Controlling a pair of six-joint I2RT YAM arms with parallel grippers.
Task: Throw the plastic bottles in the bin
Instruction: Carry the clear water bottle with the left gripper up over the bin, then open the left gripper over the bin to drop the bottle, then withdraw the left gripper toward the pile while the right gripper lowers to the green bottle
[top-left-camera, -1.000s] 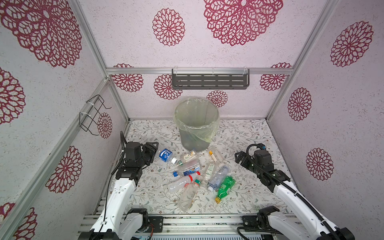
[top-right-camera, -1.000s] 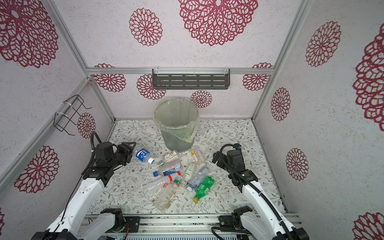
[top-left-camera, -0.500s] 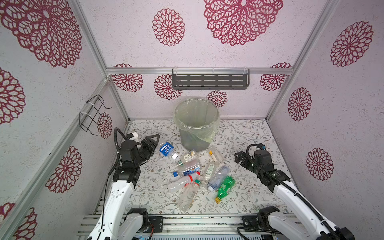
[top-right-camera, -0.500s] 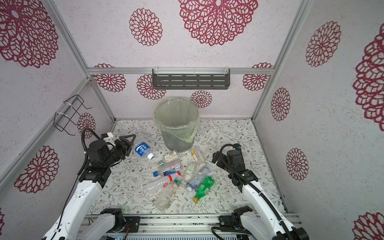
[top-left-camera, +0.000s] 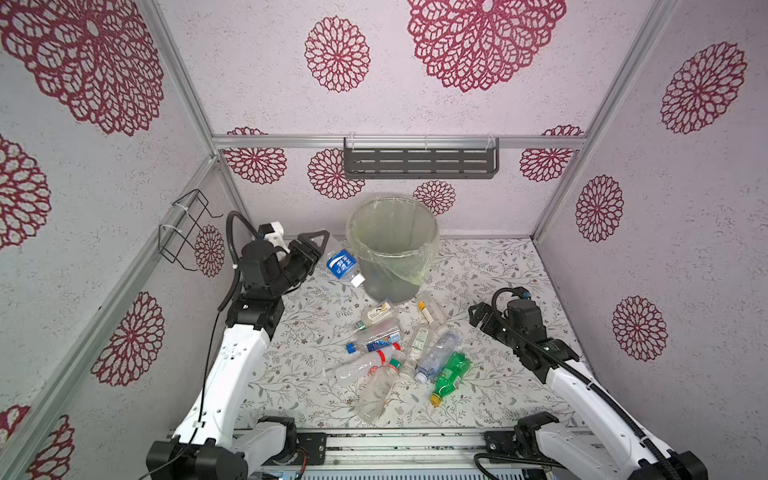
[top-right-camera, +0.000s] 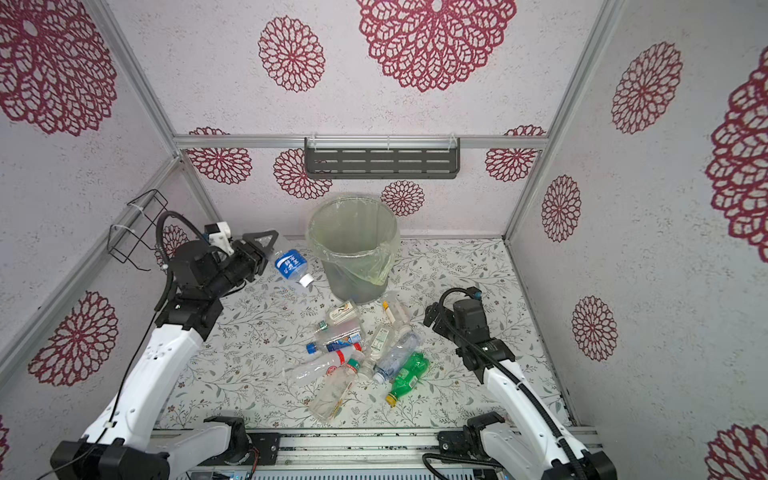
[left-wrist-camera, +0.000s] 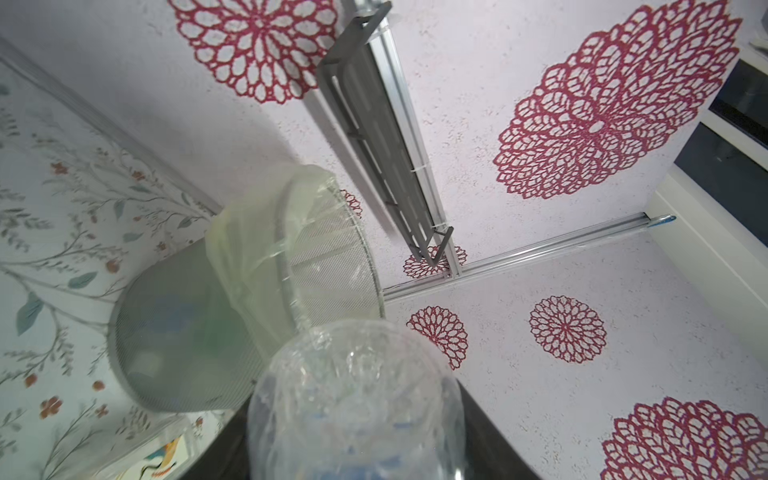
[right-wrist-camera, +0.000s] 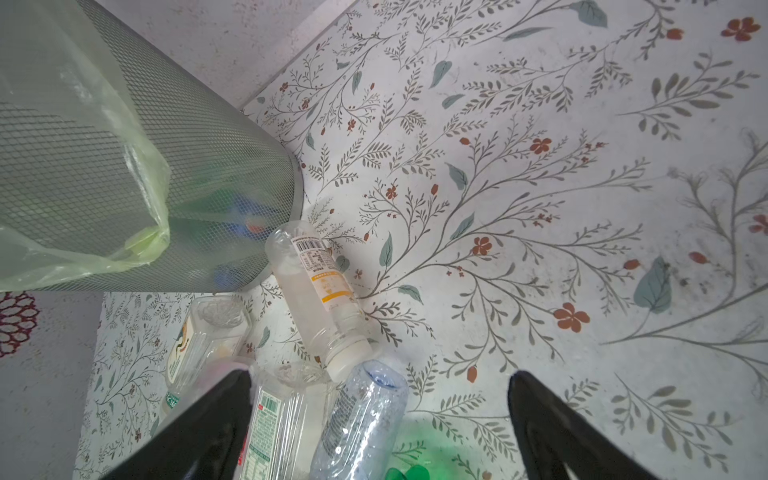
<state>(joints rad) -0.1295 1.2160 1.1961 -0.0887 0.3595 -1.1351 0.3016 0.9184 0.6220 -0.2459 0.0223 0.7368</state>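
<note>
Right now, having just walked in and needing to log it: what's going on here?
The left gripper holds a blue-labelled bottle in the air beside the bin, not yet over its opening. The right gripper hangs open and empty near the pile of bottles lying in front of the bin. Blue and green shapes show through the bin's mesh.

A lab-style robot test booth. Aluminium frame bars (top-left-camera: 291, 142) hold flower-patterned wall panels (top-left-camera: 257, 83) around a floral worktop (top-left-camera: 478, 270).
</note>
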